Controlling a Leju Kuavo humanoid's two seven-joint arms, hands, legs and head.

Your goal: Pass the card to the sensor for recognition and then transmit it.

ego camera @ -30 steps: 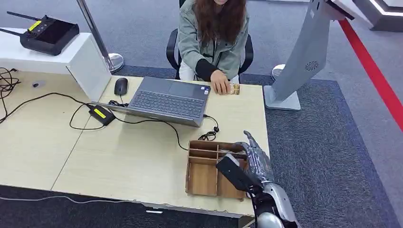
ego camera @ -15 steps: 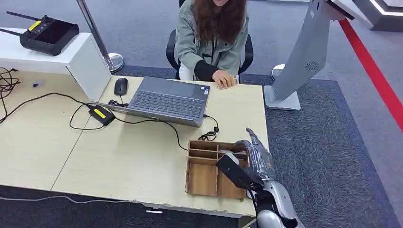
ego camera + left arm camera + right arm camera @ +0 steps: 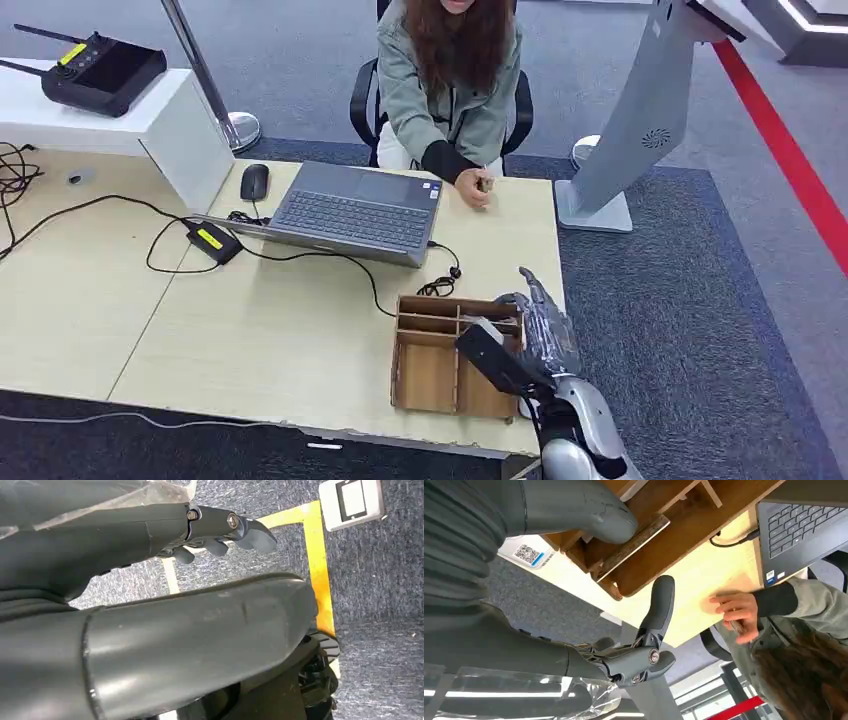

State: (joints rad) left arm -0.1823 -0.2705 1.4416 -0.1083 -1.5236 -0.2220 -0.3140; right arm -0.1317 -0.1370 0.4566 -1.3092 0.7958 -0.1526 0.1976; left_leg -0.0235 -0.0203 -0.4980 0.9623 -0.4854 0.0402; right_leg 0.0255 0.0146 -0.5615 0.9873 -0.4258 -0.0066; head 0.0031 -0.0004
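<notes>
Card [image 3: 631, 547] is in the seated person's hand at the desk's far edge — right hand [image 3: 535, 325] hovers at the wooden tray, fingers apart, well away from the card, holding nothing

Head view: you look from high on the robot's body, forward and down, across the pale wooden desk [image 3: 250, 330] to the seated person in a grey-green jacket [image 3: 445, 85] at its far edge, at middle distance.

Right wrist view: you sit close behind the right hand [image 3: 574, 600], the picture turned, facing over the brown wooden compartment tray [image 3: 674, 535] toward that person [image 3: 804, 625]. Shared with the head view: tray [image 3: 440, 355], desk, open grey laptop [image 3: 355, 210], person.

Left wrist view: you sit close behind the left hand [image 3: 220, 530], facing down at grey carpet with yellow floor tape [image 3: 315, 565].
</notes>
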